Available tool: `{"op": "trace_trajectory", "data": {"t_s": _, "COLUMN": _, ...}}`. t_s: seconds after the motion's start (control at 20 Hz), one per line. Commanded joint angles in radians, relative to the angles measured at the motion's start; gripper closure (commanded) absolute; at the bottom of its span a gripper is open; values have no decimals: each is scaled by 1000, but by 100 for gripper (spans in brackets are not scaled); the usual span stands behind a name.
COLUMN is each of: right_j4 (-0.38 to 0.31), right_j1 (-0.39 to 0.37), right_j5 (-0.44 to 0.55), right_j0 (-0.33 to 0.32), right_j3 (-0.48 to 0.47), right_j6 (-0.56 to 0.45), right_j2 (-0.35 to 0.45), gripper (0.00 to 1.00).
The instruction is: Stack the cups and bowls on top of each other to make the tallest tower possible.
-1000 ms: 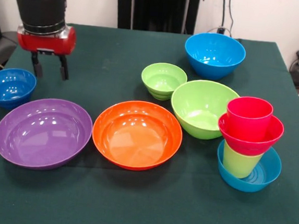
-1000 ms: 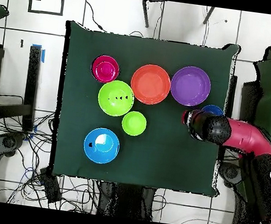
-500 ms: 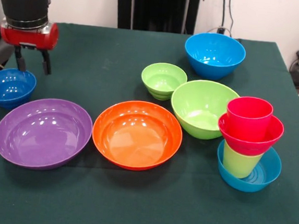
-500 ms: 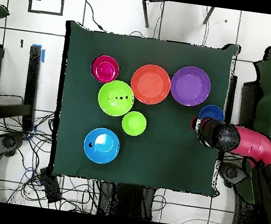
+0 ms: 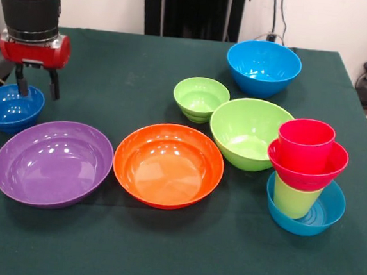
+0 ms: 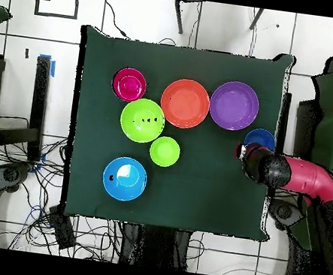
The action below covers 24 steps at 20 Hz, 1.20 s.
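Note:
At the front right stands the tower: a teal-blue bowl [image 5: 306, 209] holds a lime-green cup [image 5: 294, 197], with a red bowl [image 5: 306, 166] on it and a red cup [image 5: 305, 143] on top. From overhead the tower [image 6: 129, 84] shows as a red disc. A small dark-blue bowl [image 5: 9, 106] [image 6: 260, 138] sits at the table's left edge. My gripper [image 5: 37, 84] [image 6: 244, 155] hangs open just above and behind that bowl's far rim, holding nothing.
A purple bowl [image 5: 52, 163], an orange bowl [image 5: 168, 165], a large lime-green bowl [image 5: 248, 131], a small ribbed lime-green bowl [image 5: 200, 98] and a big blue bowl [image 5: 263, 67] are spread over the green table [image 5: 145, 63].
The gripper has swung left toward the table's edge and come to hang by the dark-blue bowl, dropping slightly in the last half second. Nothing else has moved.

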Motion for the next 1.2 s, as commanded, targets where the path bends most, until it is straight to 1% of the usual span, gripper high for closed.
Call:
{"op": "trace_trajectory", "data": {"t_s": 0.05, "right_j4": -88, "right_j1": 69, "right_j5": -87, "right_j0": 17, "right_j3": 55, "right_j6": -140, "right_j2": 45, "gripper": 0}}
{"op": "trace_trajectory", "data": {"t_s": 0.5, "right_j4": -97, "right_j1": 79, "right_j5": -112, "right_j0": 17, "right_j3": 42, "right_j6": -155, "right_j2": 48, "gripper": 0}}
{"op": "trace_trajectory", "data": {"t_s": 0.7, "right_j4": -114, "right_j1": 64, "right_j5": -112, "right_j0": 56, "right_j3": 24, "right_j6": -117, "right_j2": 7, "gripper": 0}}
{"op": "trace_trajectory", "data": {"t_s": 0.75, "right_j4": -115, "right_j1": 63, "right_j5": -120, "right_j0": 58, "right_j3": 22, "right_j6": -107, "right_j2": 2, "gripper": 100}}
{"op": "trace_trajectory", "data": {"t_s": 0.9, "right_j4": -109, "right_j1": 65, "right_j5": -144, "right_j0": 54, "right_j3": 25, "right_j6": -81, "right_j2": 1, "gripper": 100}}
{"op": "trace_trajectory", "data": {"t_s": 1.0, "right_j4": -115, "right_j1": 51, "right_j5": -149, "right_j0": 87, "right_j3": 13, "right_j6": -27, "right_j2": -39, "gripper": 100}}
{"op": "trace_trajectory", "data": {"t_s": 1.2, "right_j4": -124, "right_j1": 13, "right_j5": -149, "right_j0": 134, "right_j3": 13, "right_j6": -2, "right_j2": -78, "gripper": 100}}
